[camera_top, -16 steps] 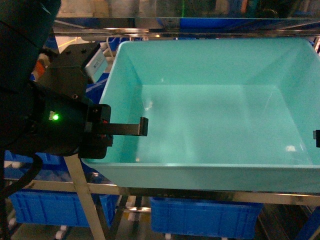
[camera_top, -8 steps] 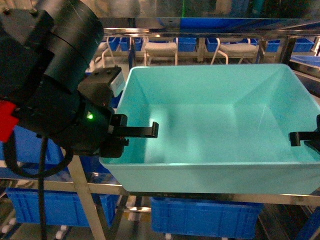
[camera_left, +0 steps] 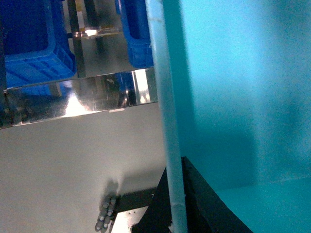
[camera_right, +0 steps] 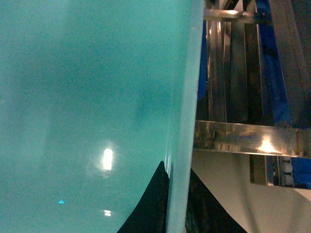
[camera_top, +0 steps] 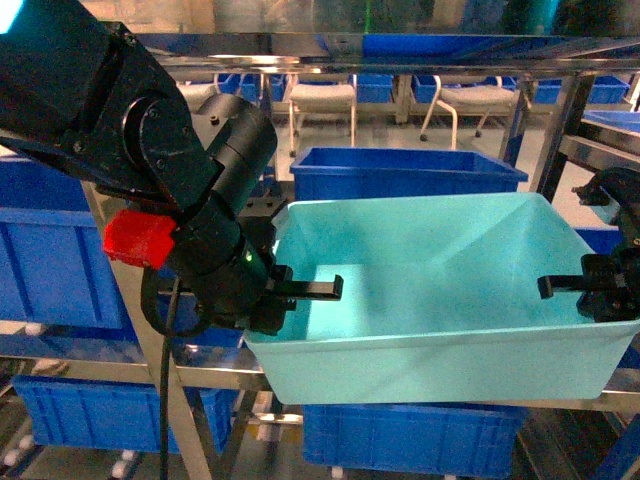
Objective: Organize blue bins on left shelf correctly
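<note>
Both claws carry the tub (camera_top: 440,300); left claw (camera_top: 300,292) and right claw (camera_top: 585,290) each pinch a side wall. Empty, light, slick plastic: rims give surest hold.

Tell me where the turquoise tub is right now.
In the head view the turquoise tub sits center-right, held between the left gripper and right gripper, just in front of a dark blue bin.

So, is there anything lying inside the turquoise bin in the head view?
No, the turquoise bin shows only its bare floor and walls, with the left hand clamped on its side rim.
</note>
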Motion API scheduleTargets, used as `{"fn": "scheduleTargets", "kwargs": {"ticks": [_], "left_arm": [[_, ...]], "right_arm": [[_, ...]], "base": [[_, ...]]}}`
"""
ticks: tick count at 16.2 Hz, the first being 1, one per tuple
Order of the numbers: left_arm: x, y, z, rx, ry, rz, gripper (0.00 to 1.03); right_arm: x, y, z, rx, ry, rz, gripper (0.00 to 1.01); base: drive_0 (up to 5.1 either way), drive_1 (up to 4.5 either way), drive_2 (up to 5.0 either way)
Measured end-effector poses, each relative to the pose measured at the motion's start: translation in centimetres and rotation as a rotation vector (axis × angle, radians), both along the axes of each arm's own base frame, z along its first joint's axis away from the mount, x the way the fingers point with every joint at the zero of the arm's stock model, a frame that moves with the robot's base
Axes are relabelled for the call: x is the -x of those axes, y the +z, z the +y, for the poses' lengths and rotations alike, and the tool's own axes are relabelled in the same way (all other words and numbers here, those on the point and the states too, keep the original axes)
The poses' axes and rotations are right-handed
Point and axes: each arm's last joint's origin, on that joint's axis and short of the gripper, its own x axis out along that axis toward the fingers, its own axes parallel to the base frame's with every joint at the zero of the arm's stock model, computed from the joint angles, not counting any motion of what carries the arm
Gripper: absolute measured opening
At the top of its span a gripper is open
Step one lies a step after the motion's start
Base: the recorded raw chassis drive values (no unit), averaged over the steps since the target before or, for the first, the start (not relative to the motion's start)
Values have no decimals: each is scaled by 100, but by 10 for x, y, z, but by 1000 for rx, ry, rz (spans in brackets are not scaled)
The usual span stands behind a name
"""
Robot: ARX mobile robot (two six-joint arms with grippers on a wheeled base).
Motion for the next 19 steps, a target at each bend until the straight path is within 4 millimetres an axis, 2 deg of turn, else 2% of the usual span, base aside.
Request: {"fn": "scheduleTargets", "kwargs": {"ticks": [4, 9, 13, 17, 19], "left_arm": [[-3, 3, -1, 2, 0, -14, 2], [-3, 3, -2, 1, 0, -11, 2], [-3, 3, -1, 3, 1, -14, 2], [-3, 4, -2, 6, -2, -19, 2], [-2, 4, -3, 4, -3, -15, 2]], "right_arm": [[-2, 3, 0, 7, -2, -14, 7], [-2, 3, 0, 8, -3, -14, 7], [-3, 4, 0, 9, -3, -17, 7], [-3, 6, -1, 12, -2, -25, 7], [-3, 6, -1, 14, 0, -20, 7]], "base": [[0, 0, 0], [3, 392, -386], [0, 0, 0], [501, -347, -66], [0, 0, 0]]}}
